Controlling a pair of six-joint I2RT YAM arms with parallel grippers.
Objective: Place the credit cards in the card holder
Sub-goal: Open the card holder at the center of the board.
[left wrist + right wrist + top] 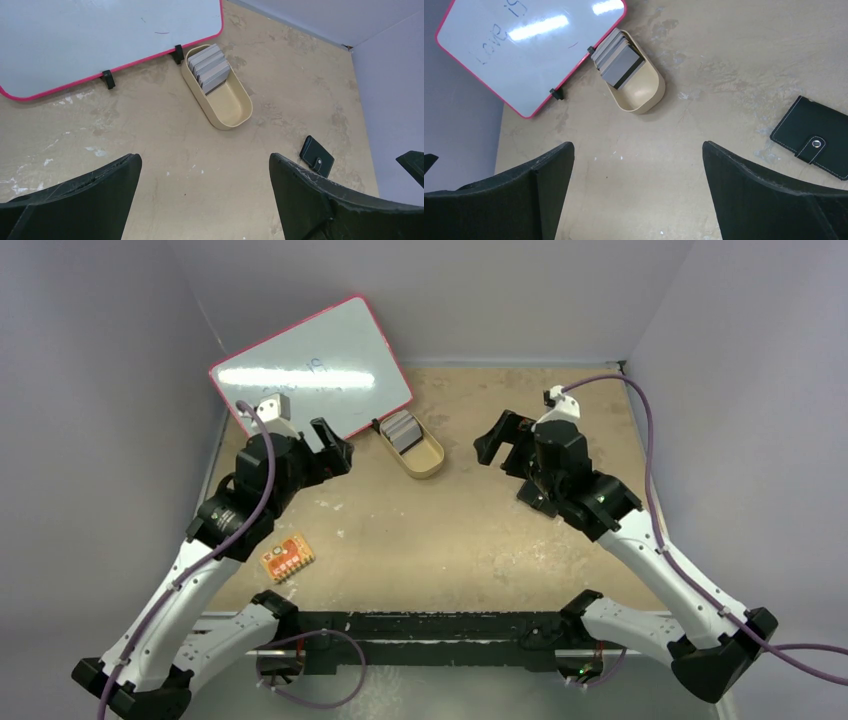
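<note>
A stack of grey credit cards (209, 67) stands on edge in the far end of a tan oval tray (235, 112) by the whiteboard. The front card (623, 70) shows a black stripe. The card holder (816, 137) is a black wallet, closed with its snap tab, lying flat on the table right of the tray (644, 97); it also appears in the left wrist view (317, 156). In the top view the right arm partly hides it. My left gripper (204, 165) hovers open left of the tray (425, 465). My right gripper (638, 150) hovers open to the tray's right. Both hold nothing.
A pink-framed whiteboard (310, 365) leans at the back left on black feet. A small orange board with pale squares (287, 557) lies near the left arm. Grey walls close in the table on the left, back and right.
</note>
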